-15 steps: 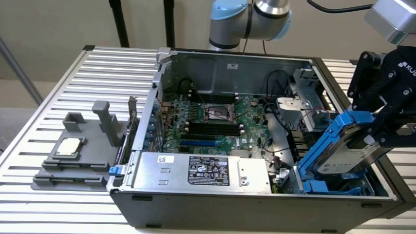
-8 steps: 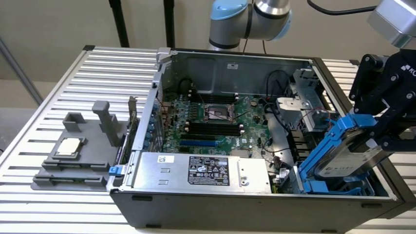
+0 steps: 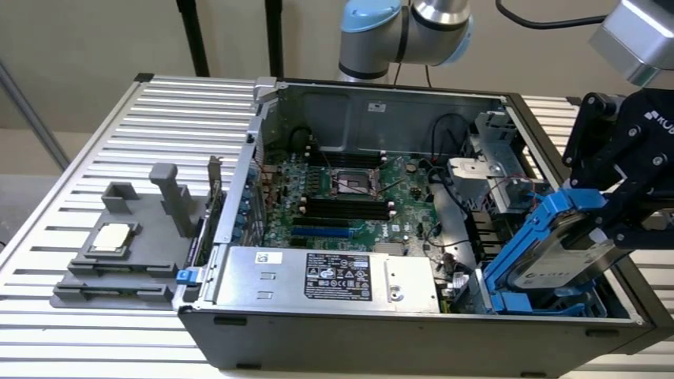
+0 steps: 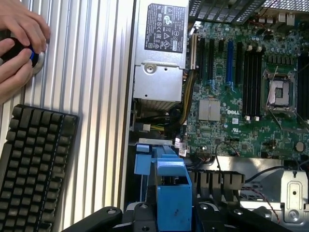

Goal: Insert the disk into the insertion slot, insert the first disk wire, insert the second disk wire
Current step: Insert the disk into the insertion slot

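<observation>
My gripper (image 3: 608,219) is shut on the disk (image 3: 563,254), a silver-grey drive with a white label in a bright blue carrier frame. I hold the disk tilted on edge at the exterior view's right end of the open computer case. Its lower end reaches down into the insertion slot (image 3: 513,294), a blue-clipped cage in the case's near right corner. In the wrist view the blue carrier (image 4: 169,186) sits between my black fingers (image 4: 208,212), with the gripper (image 4: 171,218) just behind it. I cannot make out the disk wires.
A silver power supply box (image 3: 327,276) (image 4: 161,53) lies along the case's front, with the motherboard (image 3: 348,197) (image 4: 241,87) behind it. A bare metal bracket cage (image 3: 497,150) stands beyond the slot. A grey fixture (image 3: 121,253) sits outside the case. A keyboard (image 4: 34,164) and a person's hands (image 4: 17,46) are nearby.
</observation>
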Motion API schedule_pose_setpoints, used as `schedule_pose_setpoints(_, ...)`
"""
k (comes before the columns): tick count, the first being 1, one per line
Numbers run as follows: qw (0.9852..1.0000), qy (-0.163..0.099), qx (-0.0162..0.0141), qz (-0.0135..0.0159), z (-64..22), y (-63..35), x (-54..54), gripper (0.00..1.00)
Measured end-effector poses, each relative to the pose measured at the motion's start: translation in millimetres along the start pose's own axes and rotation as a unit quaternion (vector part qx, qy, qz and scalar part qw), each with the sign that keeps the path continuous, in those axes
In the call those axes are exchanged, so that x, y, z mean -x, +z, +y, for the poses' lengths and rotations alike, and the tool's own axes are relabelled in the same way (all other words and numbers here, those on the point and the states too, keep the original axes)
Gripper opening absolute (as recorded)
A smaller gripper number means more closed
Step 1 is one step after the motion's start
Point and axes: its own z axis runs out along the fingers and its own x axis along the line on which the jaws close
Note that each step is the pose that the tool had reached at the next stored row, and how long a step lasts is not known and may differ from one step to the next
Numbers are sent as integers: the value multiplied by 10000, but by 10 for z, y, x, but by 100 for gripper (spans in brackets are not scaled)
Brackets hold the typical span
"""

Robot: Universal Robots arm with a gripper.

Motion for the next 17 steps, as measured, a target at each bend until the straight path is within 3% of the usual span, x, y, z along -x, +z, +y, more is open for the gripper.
schedule_pose_setpoints(12, 10000, -7, 1, -4, -3, 9, 63, 33)
schedule_pose_setpoints(14, 10000, -9, 1, 0, -3, 8, 63, 34)
schedule_pose_setpoints(15, 10000, -10, 1, 0, -3, 9, 64, 40)
schedule_pose_setpoints(17, 10000, -11, 1, 0, -3, 9, 64, 40)
